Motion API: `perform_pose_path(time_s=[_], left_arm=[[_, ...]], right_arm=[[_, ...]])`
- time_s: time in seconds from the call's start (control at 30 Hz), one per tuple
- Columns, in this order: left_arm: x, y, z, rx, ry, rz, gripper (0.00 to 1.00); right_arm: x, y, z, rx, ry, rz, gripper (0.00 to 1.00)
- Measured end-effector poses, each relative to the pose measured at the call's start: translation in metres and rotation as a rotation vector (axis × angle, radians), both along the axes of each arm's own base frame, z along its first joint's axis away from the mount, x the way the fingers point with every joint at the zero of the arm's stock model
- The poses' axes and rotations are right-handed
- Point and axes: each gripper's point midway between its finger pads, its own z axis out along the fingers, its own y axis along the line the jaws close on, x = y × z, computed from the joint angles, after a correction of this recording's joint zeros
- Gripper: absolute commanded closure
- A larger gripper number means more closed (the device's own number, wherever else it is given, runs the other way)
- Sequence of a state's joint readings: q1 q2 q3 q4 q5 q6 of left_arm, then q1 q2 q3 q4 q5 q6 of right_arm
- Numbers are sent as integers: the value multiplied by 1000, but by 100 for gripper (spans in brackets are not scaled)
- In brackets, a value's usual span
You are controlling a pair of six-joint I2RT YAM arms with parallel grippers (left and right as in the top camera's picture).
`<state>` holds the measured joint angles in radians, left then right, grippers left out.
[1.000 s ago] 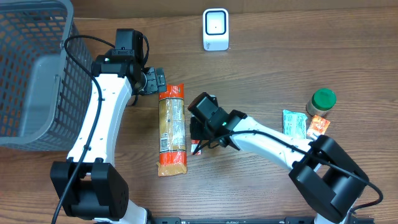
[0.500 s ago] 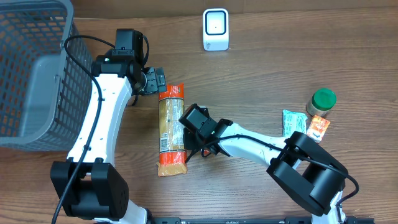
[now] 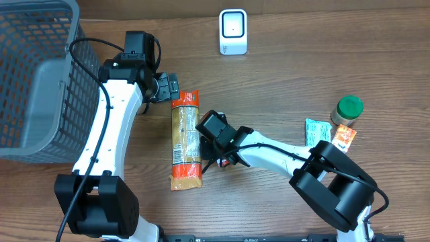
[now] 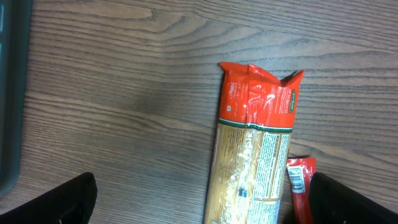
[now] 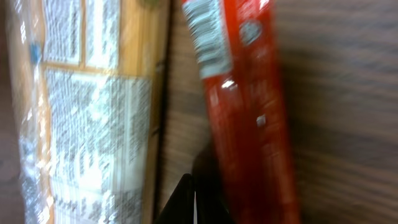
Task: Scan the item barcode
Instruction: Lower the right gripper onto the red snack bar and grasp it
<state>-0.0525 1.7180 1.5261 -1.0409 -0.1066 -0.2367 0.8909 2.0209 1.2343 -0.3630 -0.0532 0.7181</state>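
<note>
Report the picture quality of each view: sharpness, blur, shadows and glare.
Overhead: sharp and evenly lit, with soft shadows beside the arms and the pasta packet. Left wrist: crisp wood grain, with a dim patch on the table left of the packet. Right wrist: blurred throughout, the print on the red packet unreadable, pale sheen on the pasta wrapper.

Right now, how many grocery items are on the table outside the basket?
5: pasta bag at centre; red stick pack beside it, mostly under the right arm; green-lidded jar, teal packet and orange packet far right. More may be hidden.
</note>
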Motion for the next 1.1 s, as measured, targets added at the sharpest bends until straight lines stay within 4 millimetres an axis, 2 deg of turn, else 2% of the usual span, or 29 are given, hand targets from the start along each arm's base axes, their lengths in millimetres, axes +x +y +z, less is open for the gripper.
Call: perform_pose_path(time_s=[0.17,0.37,0.53,0.6,0.67,0.8,0.9,1.0,1.1], left_arm=[[0,0,0,0,0,0,0],[0,0,0,0,0,0,0],[0,0,0,0,0,0,0],[0,0,0,0,0,0,0],[0,0,0,0,0,0,0],[0,0,0,0,0,0,0],[0,0,0,0,0,0,0],[0,0,0,0,0,0,0],[0,0,0,0,0,0,0]], right_arm=[[16,-21,0,-39,-10,-50,95],[22,-28,8,-15,9,-41,84],[18,-27,49,35,-47,91,57],[16,-30,70,43,-91,165,54],[15,-37,81,29,-118,217,54],[16,-68,73,-75,-114,291,60],[24,-88,68,-144,-125,310,60],[31,-95,65,-176,-167,353,60],[28,-97,57,-197,-189,405,60]])
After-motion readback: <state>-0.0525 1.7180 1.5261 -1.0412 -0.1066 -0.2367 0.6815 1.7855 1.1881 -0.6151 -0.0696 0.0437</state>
